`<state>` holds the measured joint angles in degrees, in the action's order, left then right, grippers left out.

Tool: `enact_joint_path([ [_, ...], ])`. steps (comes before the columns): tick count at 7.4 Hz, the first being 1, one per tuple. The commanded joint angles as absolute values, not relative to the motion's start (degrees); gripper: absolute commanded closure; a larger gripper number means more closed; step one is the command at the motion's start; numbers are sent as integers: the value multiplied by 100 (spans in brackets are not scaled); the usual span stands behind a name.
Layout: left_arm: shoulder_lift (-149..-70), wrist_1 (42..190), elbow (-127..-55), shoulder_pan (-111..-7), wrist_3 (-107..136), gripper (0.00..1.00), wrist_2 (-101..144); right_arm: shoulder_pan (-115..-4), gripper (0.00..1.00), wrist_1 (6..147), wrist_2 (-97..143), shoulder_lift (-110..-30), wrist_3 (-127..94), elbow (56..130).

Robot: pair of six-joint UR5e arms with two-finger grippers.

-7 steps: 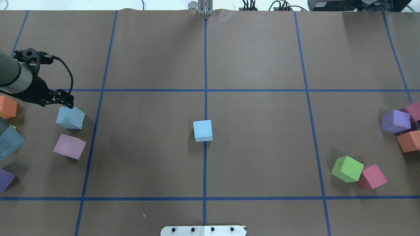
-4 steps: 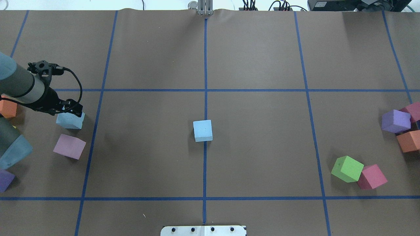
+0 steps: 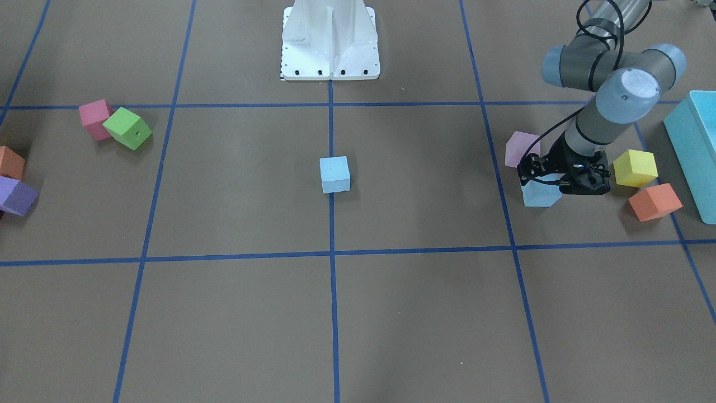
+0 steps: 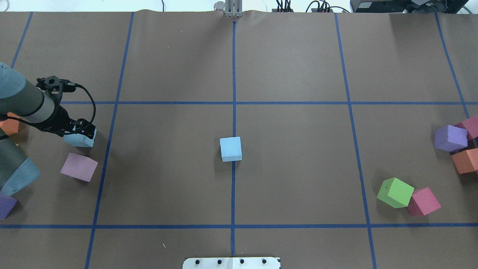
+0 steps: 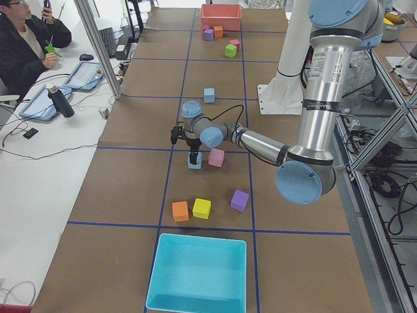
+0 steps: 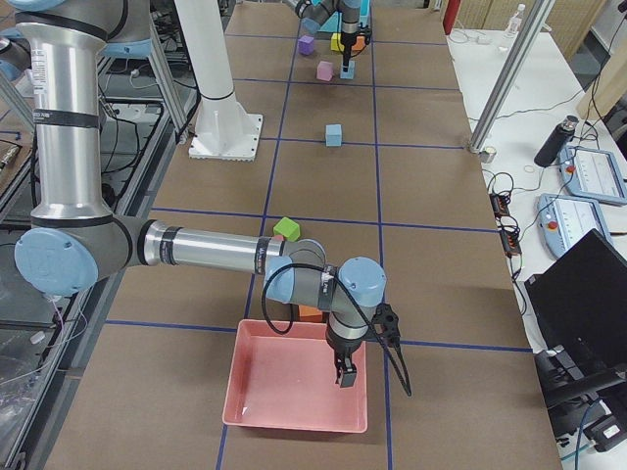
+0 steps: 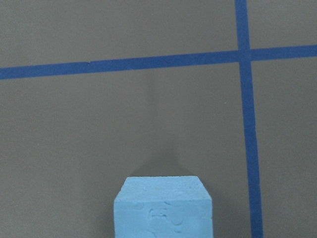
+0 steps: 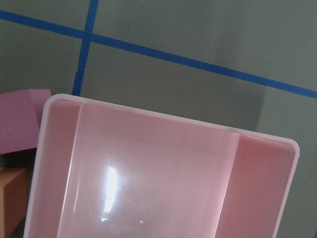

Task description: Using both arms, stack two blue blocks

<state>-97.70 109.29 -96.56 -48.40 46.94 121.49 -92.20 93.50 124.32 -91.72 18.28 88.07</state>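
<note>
One blue block [image 4: 230,148] sits on the centre line of the table and also shows in the front view [image 3: 334,174]. The other blue block [image 4: 80,139] sits at the far left, seen in the front view [image 3: 538,196] and low in the left wrist view [image 7: 163,207]. My left gripper [image 4: 81,129] hangs right over this block, and it looks open; its fingers do not show in the wrist view. My right gripper [image 6: 343,372] shows only in the exterior right view, above a pink tray [image 6: 257,392]. I cannot tell if it is open or shut.
A lilac cube [image 4: 79,167] lies just beside the left blue block. Yellow [image 3: 635,167] and orange [image 3: 654,202] cubes and a turquoise box [image 3: 693,151] stand behind the left arm. Green [image 4: 395,192], pink [image 4: 423,201] and purple [image 4: 450,138] cubes lie at the right.
My left gripper has moved to the right and down over the left blue block, now covering its top. Neither blue block has moved.
</note>
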Motion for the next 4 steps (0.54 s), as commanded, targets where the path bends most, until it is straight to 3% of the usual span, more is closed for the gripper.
enact_joint_path([
  [1,-9773,11511,-9239,-4755,4728,4,12146,-9220,0,9325,12436,-9184,1828,8807],
  [2,-9791,11540,-9246,-4755,4772,19,12155,-9220,0,9325,12437,-9185,1828,8807],
  [4,-9774,11531,-9394,-4764,4755,74,12207,-9220,0,9316,12437,-9185,1819,8807],
])
